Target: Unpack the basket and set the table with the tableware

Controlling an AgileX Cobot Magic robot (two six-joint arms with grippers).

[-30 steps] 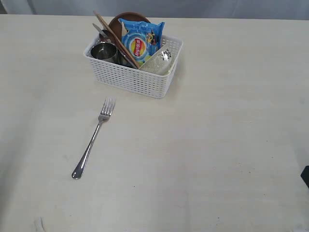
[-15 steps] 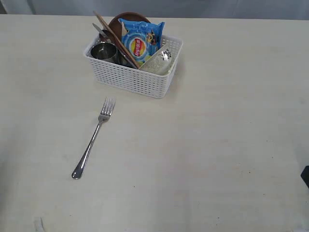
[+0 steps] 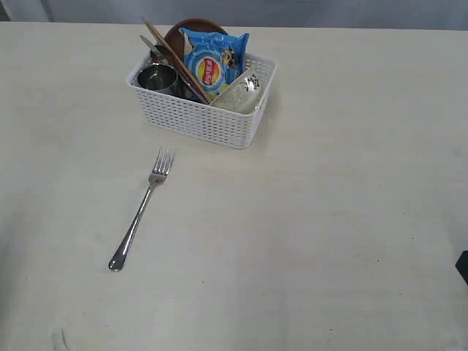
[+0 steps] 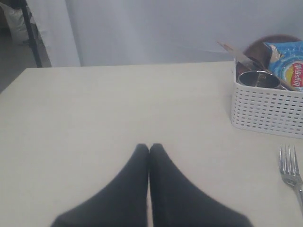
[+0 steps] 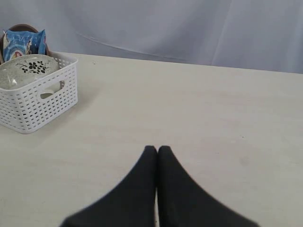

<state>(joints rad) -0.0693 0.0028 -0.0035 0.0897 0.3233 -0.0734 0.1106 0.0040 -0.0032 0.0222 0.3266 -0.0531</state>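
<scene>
Sitting near the far side of the worktop (image 3: 314, 219) is the white basket (image 3: 201, 121). It has lots of things in it. A shiny metal cup (image 3: 157, 77) stands up in the left end. Two wooden chopsticks (image 3: 173, 53) lean across the cup and poke out over the rim. A metal knife (image 3: 151, 47) leans just beside them. A blue chip bag (image 3: 213, 62) stands in the middle. A round brown plate (image 3: 186, 29) stands on its edge behind the bag. A pale bowl (image 3: 240, 93) with a dark flower mark lies tipped in the right end.

One metal fork (image 3: 141, 210) is out of the basket. It lies flat on the worktop in front of the basket, not touching it. Its prongs point toward the basket and its handle points away.

The left pincer (image 4: 149, 147) is closed tight. Its two black fingers press together and hold nothing. It is over bare worktop, well apart from the basket and the fork.

The right pincer (image 5: 157, 149) is closed tight too, with nothing in it. It is also over bare worktop, well apart from the basket.
</scene>
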